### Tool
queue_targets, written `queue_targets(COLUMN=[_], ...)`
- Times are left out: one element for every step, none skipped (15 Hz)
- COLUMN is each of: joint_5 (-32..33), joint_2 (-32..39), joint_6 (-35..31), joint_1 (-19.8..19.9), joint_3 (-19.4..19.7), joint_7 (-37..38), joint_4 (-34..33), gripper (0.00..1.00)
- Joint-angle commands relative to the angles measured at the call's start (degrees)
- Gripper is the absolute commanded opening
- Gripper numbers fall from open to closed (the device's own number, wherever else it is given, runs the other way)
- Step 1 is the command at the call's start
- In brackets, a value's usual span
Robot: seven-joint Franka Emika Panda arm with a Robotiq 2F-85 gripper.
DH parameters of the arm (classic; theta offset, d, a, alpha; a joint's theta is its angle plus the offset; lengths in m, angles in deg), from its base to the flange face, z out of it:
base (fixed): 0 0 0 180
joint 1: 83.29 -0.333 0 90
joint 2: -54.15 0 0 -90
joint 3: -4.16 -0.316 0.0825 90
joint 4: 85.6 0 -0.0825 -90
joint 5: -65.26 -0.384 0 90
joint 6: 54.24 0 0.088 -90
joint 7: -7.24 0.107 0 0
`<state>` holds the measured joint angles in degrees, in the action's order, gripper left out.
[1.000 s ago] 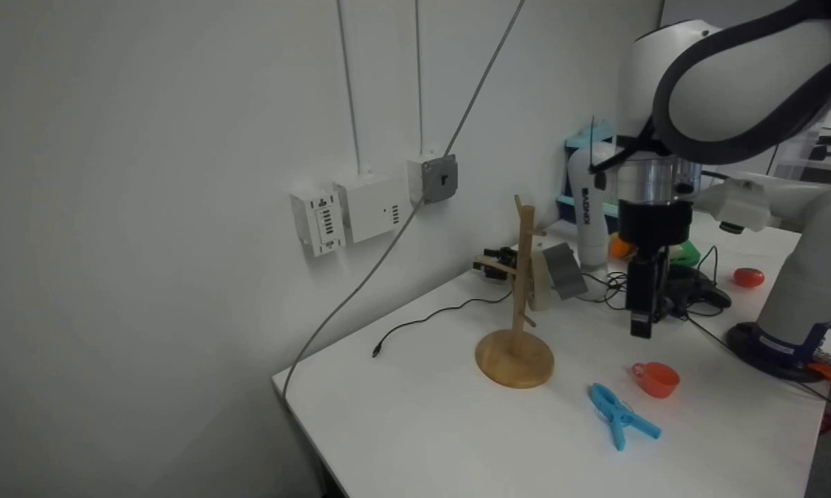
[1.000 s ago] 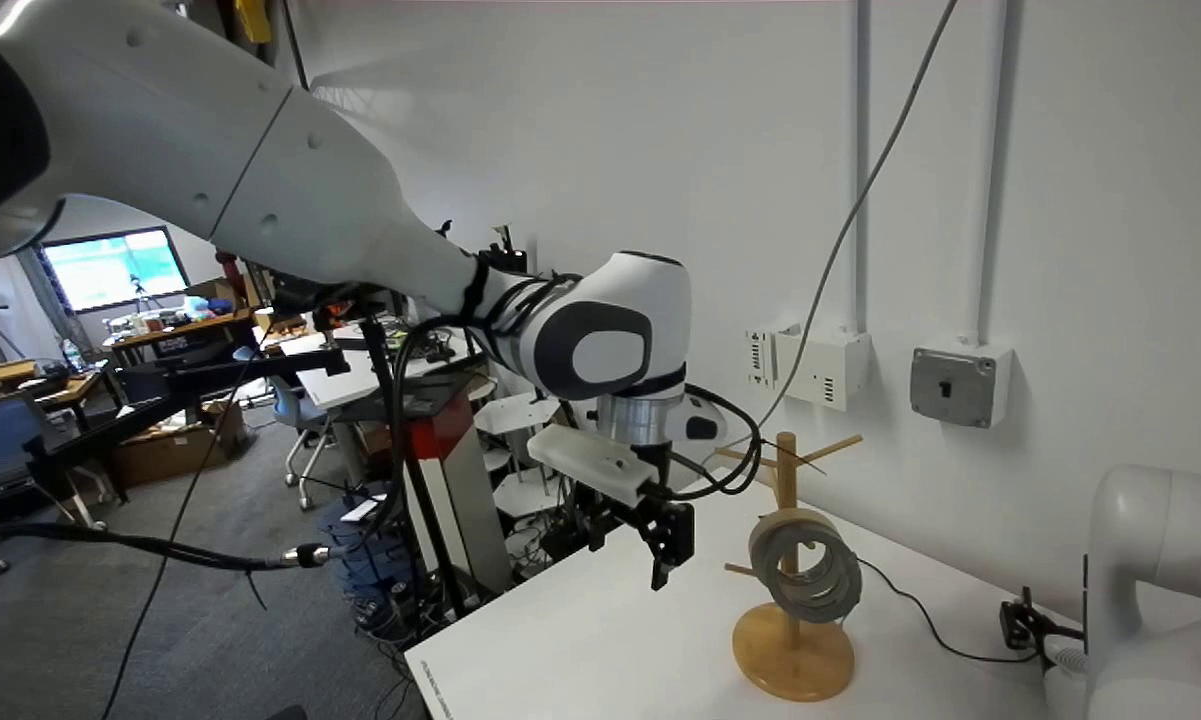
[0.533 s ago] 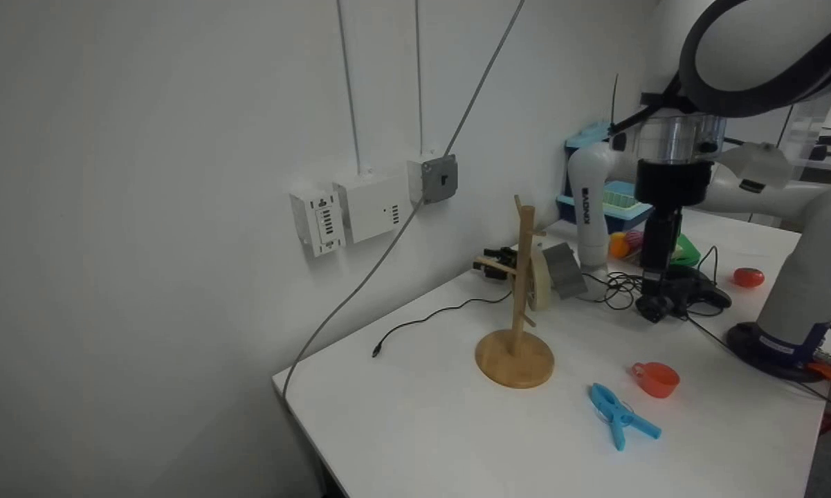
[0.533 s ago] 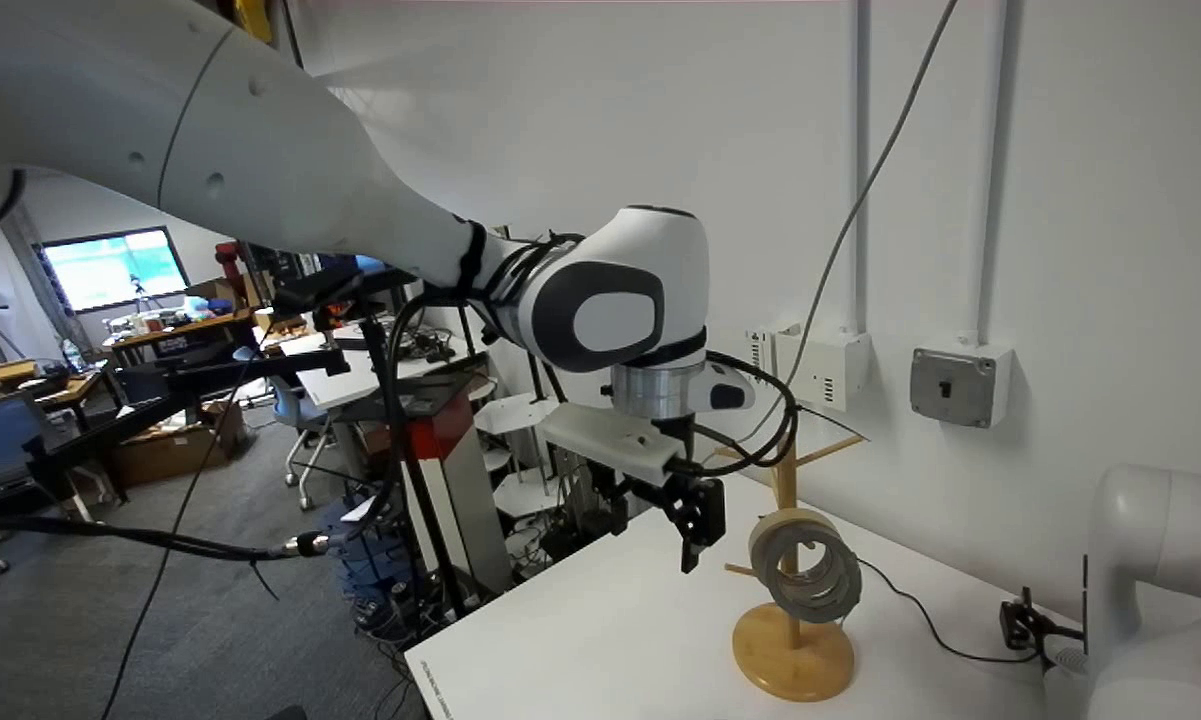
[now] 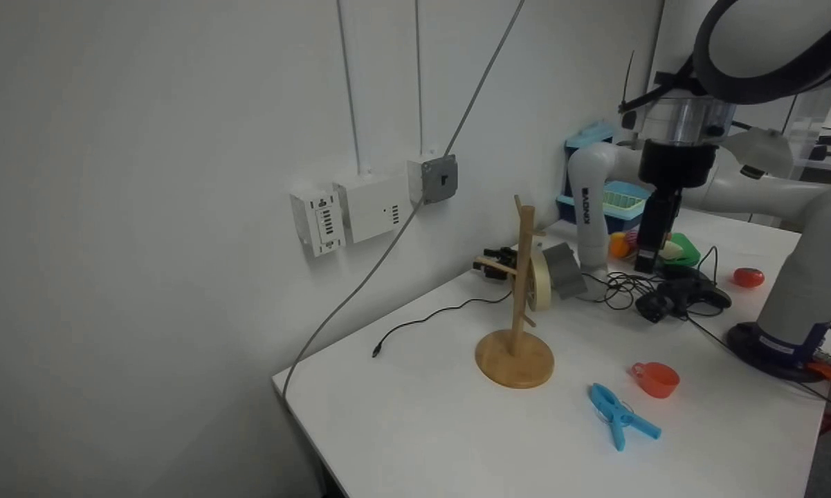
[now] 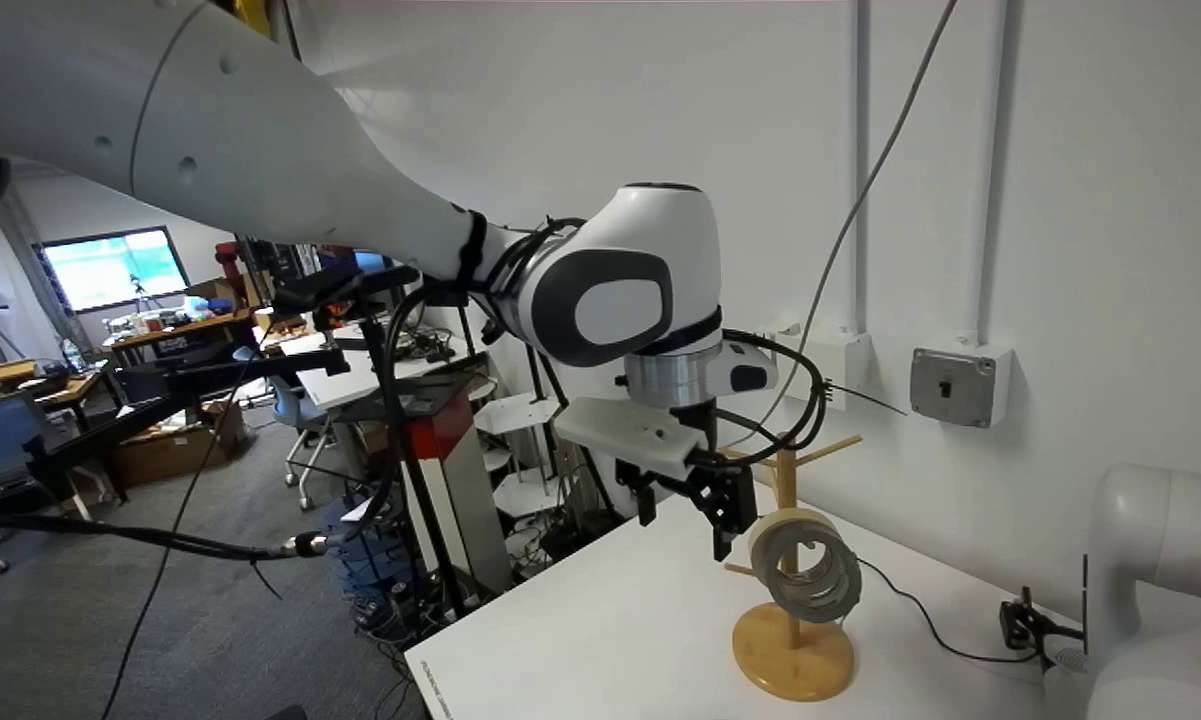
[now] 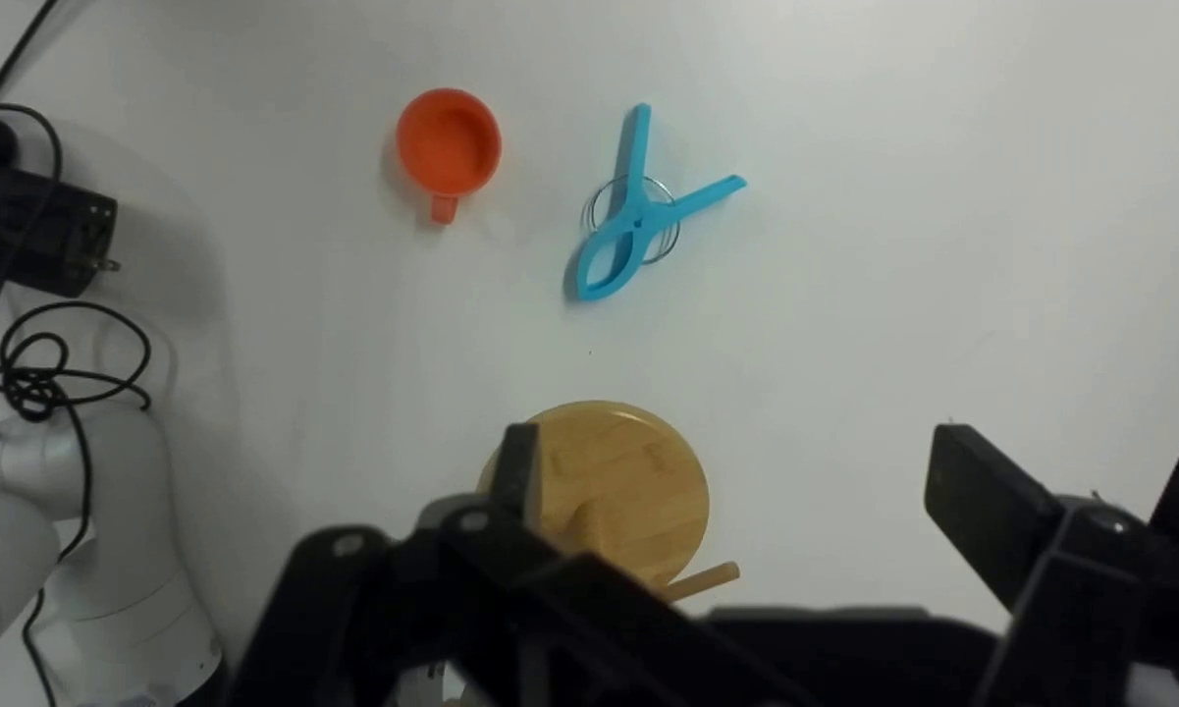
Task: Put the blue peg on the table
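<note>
The blue peg (image 5: 616, 413) lies flat on the white table (image 5: 443, 436) near a red-orange cup. In the wrist view the blue peg (image 7: 654, 213) is at the upper middle, with its two thin arms spread in a V and a thin wire ring round its joint. It is out of view in an exterior view where the table (image 6: 580, 645) shows. My gripper (image 7: 736, 447) is open and empty, high above the table. In both exterior views the gripper (image 5: 645, 265) (image 6: 685, 530) hangs fingers down, well apart from the peg.
A wooden stand (image 5: 515, 360) with tape rolls (image 6: 810, 570) on a branch is near the gripper. The red-orange cup (image 7: 449, 142) is beside the peg. A second white arm (image 5: 796, 277), black cables and adapter (image 7: 39, 231), and a red item (image 5: 749, 277) are also there.
My gripper has moved up in both exterior views and to the right in one, away from the peg. It stays open. The peg, cup and stand have not moved.
</note>
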<state>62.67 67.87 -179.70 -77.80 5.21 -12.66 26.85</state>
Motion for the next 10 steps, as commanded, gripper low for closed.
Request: queue_targets(joint_5=[-0.7, -0.9, -0.9, -0.8, -0.8, -0.7, -0.7, -0.6, -0.6, -0.3], joint_2=[-0.6, -0.3, -0.1, 0.2, 0.4, 0.7, 1.0, 1.3, 1.6, 1.9], joint_6=[-5.2, -6.7, -8.0, -9.3, -10.3, -11.5, -12.5, -13.4, -14.1, -14.6], joint_1=[0.6, 0.6, 0.6, 0.7, 0.7, 0.8, 0.9, 1.0, 1.1, 1.1], joint_3=[-0.1, -0.2, -0.2, -0.3, -0.3, -0.2, -0.2, -0.2, -0.2, -0.1], joint_7=[-2.0, -2.1, -2.1, -2.2, -2.2, -2.1, -2.0, -2.0, -1.9, -1.8], joint_4=[2.4, 2.9, 3.4, 4.1, 4.5, 5.1, 5.5, 5.8, 6.1, 6.1], gripper=[1.0, 1.0, 1.0, 1.0, 1.0, 1.0, 1.0, 1.0, 1.0, 1.0])
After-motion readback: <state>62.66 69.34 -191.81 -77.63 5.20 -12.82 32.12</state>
